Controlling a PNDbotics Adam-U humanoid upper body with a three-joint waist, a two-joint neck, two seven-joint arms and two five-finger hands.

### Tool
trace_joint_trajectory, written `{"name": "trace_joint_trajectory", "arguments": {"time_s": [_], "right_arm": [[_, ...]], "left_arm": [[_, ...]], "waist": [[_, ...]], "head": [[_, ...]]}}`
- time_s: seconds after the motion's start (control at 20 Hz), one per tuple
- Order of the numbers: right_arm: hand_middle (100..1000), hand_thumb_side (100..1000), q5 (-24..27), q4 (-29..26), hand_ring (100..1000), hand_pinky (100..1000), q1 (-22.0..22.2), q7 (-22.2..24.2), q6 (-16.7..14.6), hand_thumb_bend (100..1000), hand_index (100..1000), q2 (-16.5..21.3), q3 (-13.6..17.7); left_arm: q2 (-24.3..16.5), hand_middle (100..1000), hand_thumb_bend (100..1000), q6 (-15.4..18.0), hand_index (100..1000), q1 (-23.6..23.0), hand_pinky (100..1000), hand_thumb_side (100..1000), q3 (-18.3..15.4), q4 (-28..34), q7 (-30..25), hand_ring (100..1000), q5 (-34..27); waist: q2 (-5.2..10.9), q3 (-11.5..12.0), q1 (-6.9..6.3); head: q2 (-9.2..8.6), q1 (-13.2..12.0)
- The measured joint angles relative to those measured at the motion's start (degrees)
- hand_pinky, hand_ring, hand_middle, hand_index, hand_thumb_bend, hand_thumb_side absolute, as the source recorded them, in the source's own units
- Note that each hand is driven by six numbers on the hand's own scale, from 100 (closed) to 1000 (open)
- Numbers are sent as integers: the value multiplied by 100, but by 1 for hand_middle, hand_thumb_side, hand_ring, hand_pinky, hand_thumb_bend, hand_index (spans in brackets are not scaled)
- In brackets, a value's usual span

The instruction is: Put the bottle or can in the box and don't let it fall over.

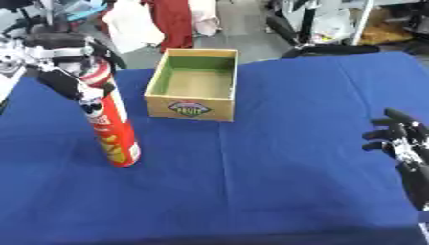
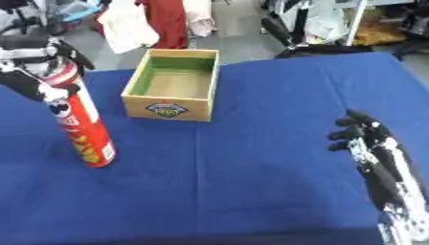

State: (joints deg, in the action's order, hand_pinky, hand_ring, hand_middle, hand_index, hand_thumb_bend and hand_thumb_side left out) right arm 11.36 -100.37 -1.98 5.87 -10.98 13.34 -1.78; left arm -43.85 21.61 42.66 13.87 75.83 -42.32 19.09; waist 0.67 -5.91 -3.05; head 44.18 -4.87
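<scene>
While the left robot hand (image 1: 63, 79) curls its fingers round the upper part of the tall red can (image 1: 111, 127), the can stands on the blue table (image 1: 276, 177), tilted a little, and its top is partly hidden behind the hand. The wooden box (image 1: 194, 83) sits near it, to the right and farther back, open side up, and the label on its front wall cannot be read. The right robot hand (image 2: 368, 139) rests relaxed and spread at the right edge, its arm cut off by the frame.
</scene>
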Motion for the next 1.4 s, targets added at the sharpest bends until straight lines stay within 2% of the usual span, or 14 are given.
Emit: {"name": "trace_joint_trajectory", "arguments": {"time_s": [0.3,0.5,0.75,0.9,1.0,1.05,1.1,1.15,1.2,1.25,1.3,1.4], "right_arm": [[688,468,0,13,638,559,1,-3,3,100,837,0,-1],[688,469,0,14,638,559,1,-1,4,100,837,0,-4],[689,469,11,14,639,560,-43,15,5,100,836,-6,-38],[688,470,48,12,639,561,-143,50,15,100,836,-60,-78],[689,470,70,8,639,562,-230,76,19,100,836,-117,-106],[689,470,85,2,639,562,-274,91,21,100,836,-151,-115],[689,470,104,-7,639,562,-318,103,25,100,836,-181,-133],[689,470,119,-19,639,562,-355,113,32,100,836,-212,-147],[689,470,134,-23,639,562,-378,123,38,100,836,-234,-151],[689,470,150,-24,639,563,-397,135,37,100,836,-254,-160],[689,470,156,-26,639,563,-410,146,38,100,836,-260,-171],[689,471,161,-27,639,563,-410,156,36,100,836,-268,-178]], "left_arm": [[-6,470,100,18,850,567,113,248,-157,117,18,332,-403],[107,467,100,203,851,1135,106,269,-295,-91,246,329,-266],[619,454,100,280,837,1566,100,313,-318,-768,1410,320,737],[980,461,100,256,836,1613,109,327,-317,-1315,2215,327,1338],[1209,485,100,262,841,1614,147,345,-337,-1692,2694,356,1677],[1315,576,100,284,870,1613,348,319,-361,-1872,2915,470,1802],[1403,633,100,313,889,1610,463,297,-394,-2038,3124,543,1905],[1467,759,100,351,929,1601,661,272,-422,-2175,3316,709,1997],[1518,803,100,399,947,1584,729,268,-437,-2282,3488,764,2098],[1557,864,100,452,970,1561,842,354,-449,-2359,3633,858,2205],[1570,890,100,513,981,1529,872,452,-455,-2401,3747,888,2289],[1564,920,100,644,1000,1462,903,561,-457,-2399,3891,922,2318]], "waist": [[1,-1,-5],[3,-18,-10],[-19,-130,0],[-136,-289,29],[-246,-441,67],[-293,-505,81],[-332,-557,88],[-366,-607,89],[-396,-638,87],[-418,-650,83],[-433,-650,76],[-439,-637,66]], "head": [[1,-2],[0,-7],[-49,-68],[-146,-167],[-234,-252],[-280,-292],[-328,-335],[-370,-376],[-406,-409],[-423,-427],[-438,-440],[-448,-441]]}}
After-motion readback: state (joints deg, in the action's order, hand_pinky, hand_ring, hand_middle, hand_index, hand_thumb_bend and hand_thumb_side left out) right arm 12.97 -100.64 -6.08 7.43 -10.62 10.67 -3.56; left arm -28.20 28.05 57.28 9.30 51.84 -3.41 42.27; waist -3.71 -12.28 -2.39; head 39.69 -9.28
